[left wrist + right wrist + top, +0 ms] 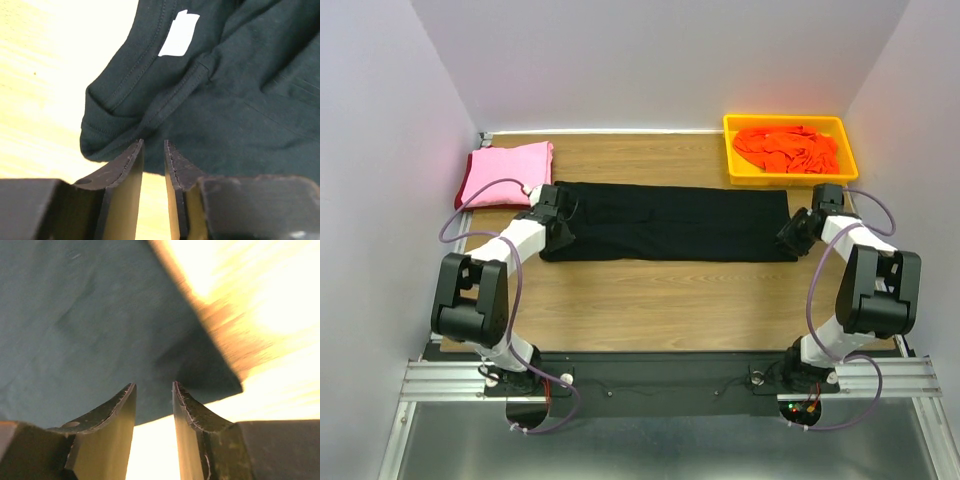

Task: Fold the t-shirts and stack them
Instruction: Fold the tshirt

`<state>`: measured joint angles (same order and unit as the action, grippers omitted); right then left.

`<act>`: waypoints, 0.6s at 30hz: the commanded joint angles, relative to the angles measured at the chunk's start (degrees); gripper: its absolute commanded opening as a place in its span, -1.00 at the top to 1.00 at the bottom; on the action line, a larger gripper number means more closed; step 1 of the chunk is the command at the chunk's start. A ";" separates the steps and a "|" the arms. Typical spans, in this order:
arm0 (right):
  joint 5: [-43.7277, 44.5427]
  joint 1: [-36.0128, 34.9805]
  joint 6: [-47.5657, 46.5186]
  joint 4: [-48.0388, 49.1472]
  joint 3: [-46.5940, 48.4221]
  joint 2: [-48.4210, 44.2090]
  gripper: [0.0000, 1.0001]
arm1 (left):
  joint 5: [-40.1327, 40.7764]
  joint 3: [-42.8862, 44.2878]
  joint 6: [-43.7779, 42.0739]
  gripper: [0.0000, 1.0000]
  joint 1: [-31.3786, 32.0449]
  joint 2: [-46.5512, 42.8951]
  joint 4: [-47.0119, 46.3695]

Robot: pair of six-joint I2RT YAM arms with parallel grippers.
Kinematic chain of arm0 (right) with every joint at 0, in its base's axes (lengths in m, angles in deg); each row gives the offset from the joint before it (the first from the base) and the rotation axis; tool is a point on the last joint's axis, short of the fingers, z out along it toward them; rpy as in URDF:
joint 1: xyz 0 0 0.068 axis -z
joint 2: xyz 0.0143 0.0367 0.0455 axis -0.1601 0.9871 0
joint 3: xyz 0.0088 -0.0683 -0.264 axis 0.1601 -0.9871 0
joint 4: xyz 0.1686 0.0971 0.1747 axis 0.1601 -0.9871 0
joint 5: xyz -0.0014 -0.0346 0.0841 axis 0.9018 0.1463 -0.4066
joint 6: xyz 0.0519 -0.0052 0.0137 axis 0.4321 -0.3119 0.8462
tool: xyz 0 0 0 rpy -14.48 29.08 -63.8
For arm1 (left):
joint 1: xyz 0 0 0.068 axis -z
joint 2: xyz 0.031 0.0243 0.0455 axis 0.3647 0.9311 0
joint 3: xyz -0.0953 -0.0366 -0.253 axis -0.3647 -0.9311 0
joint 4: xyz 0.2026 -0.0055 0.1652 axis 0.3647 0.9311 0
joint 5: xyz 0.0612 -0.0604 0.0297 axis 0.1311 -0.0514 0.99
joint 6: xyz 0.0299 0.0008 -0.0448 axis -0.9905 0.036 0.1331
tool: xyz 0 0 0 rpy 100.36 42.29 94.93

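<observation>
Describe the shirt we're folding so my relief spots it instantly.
On the wooden table, stretched across its middle, lies a long flat band: the black t-shirt. Its neighbours are bright: a folded pink shirt back left, orange shirts in the yellow tray.

place: probably a robotics lab | evidence: 2 arms (470, 300) (875, 290) on aluminium rail (450, 378), white-walled booth (660, 60), wooden table (660, 300)

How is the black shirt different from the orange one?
The black shirt lies flat in a long strip on the table; the orange shirt sits crumpled in the yellow tray. The left pincer and right pincer sit at the black shirt's ends; neither touches the orange shirt. Both are soft cloth.
</observation>
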<state>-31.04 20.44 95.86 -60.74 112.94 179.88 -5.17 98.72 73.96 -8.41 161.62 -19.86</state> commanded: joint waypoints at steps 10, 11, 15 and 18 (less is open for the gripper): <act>5.98 8.54 5.45 3.70 -6.29 4.38 0.23 | -1.03 -4.21 0.67 0.47 -8.66 5.90 -2.90; 6.07 9.07 5.54 3.62 -6.47 4.29 0.23 | -1.21 -4.39 0.58 0.48 -9.27 5.99 -2.63; 7.12 11.53 6.59 3.53 -8.23 2.72 0.22 | -1.91 -4.92 -0.12 0.50 -11.56 5.20 -1.67; 6.52 11.63 5.81 3.35 -9.20 0.35 0.21 | -3.49 -5.62 -0.38 0.50 -11.57 2.93 -0.53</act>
<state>-33.13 29.95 103.75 -53.55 106.86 180.90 -10.64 96.14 75.05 -18.49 165.73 -25.41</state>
